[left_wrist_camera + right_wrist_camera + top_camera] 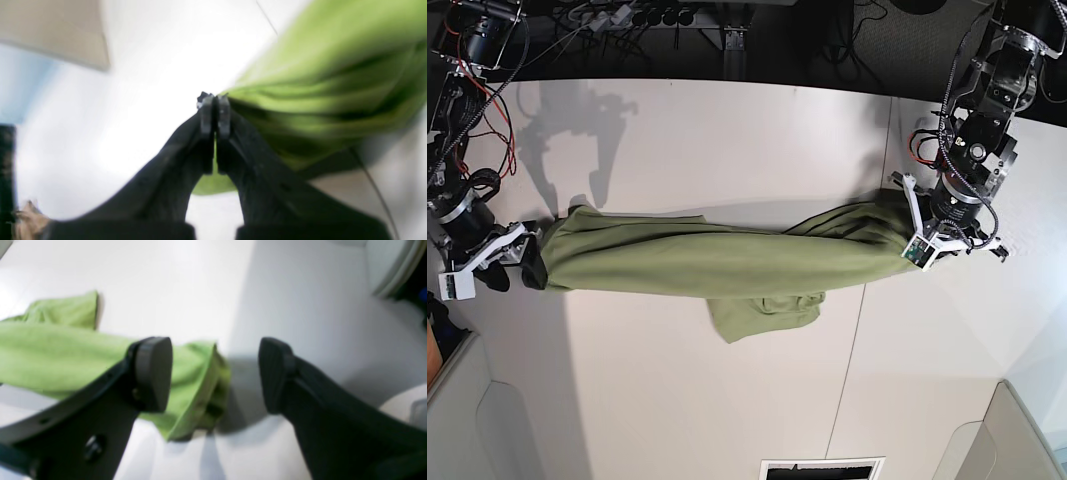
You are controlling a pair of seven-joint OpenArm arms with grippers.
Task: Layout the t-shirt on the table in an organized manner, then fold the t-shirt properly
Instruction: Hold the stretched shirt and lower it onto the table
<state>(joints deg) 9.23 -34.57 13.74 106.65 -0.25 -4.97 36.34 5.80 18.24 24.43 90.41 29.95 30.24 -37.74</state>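
Observation:
The olive-green t-shirt (727,260) lies stretched in a long, bunched band across the white table (727,130), and a loose flap (762,310) sags toward the front. At the shirt's right end, my left gripper (904,225) has its jaws pressed together on gathered cloth. In the left wrist view the t-shirt (333,83) fans out from the left gripper (215,100). My right gripper (515,265) stands wide open at the shirt's left end. In the right wrist view that end of the t-shirt (60,356) lies behind one of the fingers (153,373) of the right gripper (213,373).
A thin dark seam (847,370) crosses the table right of the middle. Cables and electronics (617,15) line the back edge. A white vent (822,468) sits at the front edge. Grey panels (487,430) flank the lower corners. A beige box (53,30) is in the left wrist view.

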